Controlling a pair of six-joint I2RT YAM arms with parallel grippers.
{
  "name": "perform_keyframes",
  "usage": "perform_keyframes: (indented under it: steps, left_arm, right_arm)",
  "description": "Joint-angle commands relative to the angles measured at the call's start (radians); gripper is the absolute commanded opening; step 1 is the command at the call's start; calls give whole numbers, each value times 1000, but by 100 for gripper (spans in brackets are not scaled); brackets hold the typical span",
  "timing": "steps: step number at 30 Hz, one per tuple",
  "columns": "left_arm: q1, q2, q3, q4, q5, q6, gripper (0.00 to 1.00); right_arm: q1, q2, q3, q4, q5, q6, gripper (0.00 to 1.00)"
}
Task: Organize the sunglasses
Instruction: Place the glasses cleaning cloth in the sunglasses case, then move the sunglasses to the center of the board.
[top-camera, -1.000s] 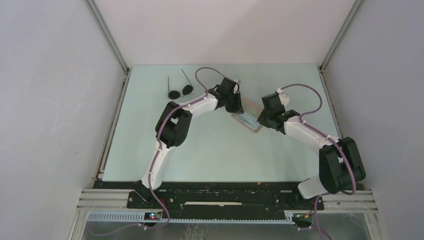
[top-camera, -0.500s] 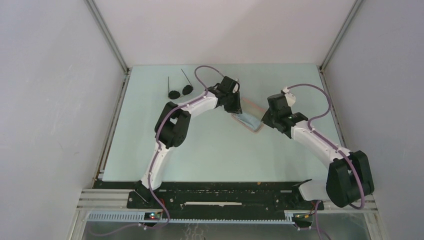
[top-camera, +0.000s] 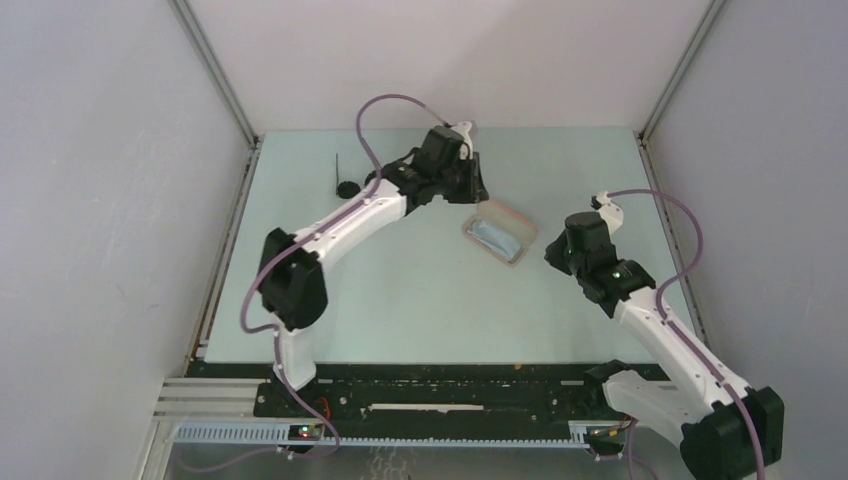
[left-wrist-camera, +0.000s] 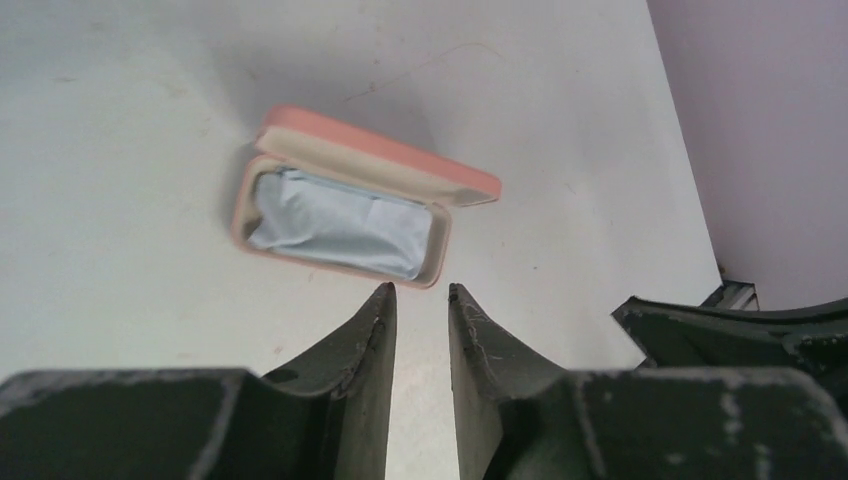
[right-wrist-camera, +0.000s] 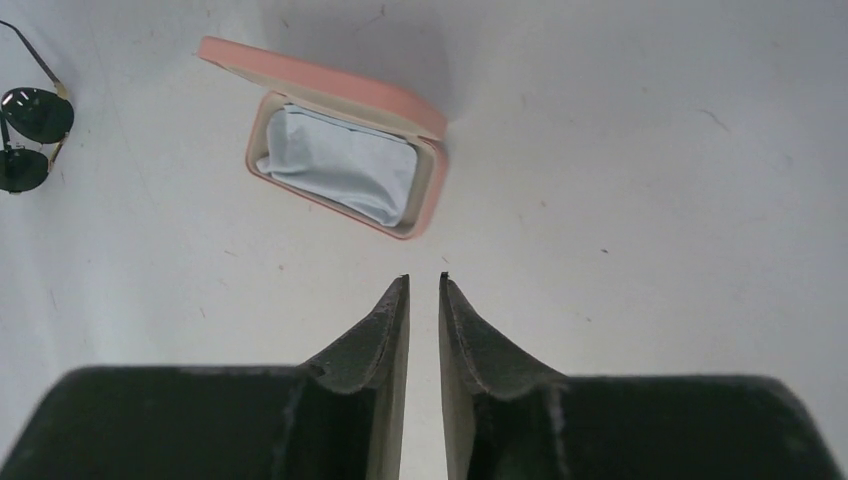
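Two end effectors, left (left-wrist-camera: 420, 290) and right (right-wrist-camera: 424, 278), hang over the desk (right-wrist-camera: 650, 200), both empty, with an open pink glasses case (right-wrist-camera: 330, 88) lying between them.

Each end effector has its fingers parted by a narrow gap with nothing between them. The case sits just ahead of the left end effector's tips, lid raised, with a crumpled light blue cloth (right-wrist-camera: 340, 160) filling the tray. From the right end effector the case lies ahead and slightly to its left. The sunglasses (right-wrist-camera: 37, 114) are outside the case, flat on the bare desk, well off to the left of the right end effector and beyond the case. From overhead they lie beside the left arm, behind its end effector, and the arm partly covers them.
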Motion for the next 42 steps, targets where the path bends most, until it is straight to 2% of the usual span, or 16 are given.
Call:
perform_keyframes:
  steps: [1,6,11,18,22,26,33,38,42]
  left_arm:
    - [92,-174,-124,-33,-92,25,31]
    - [288,-205,-159,-171,-192,-11,34]
    - [487,-135,-133,-258,-142,-23,39]
    - [647,75,64,-363,-110,15,49]
    - [699,235,243,-425,-79,4,49]
    - [727,318,361,-429,-44,-4,49]
    - [763,368,404,-368,-45,-45,48]
    - [773,490,546,-407,-61,-55,48]
    - [773,555,595,-404,-76,-70,47]
  right_arm:
    - [-11,-94,-45,-45,21,-26,27]
    - [-20,-152,-65,-86,44,-37,30]
    - [-26,-166,-67,-71,19,-54,31]
    - [-29,-146,-68,-50,-26,-31,32]
    - [-29,-132,-66,-24,-58,-30,32]
    - [-29,-121,-60,-22,-68,-24,32]
    - [-28,-93,-60,-17,-79,-13,33]
    - [-28,-71,-60,-7,-91,-4,33]
    - [-29,-48,-60,8,-107,-5,33]
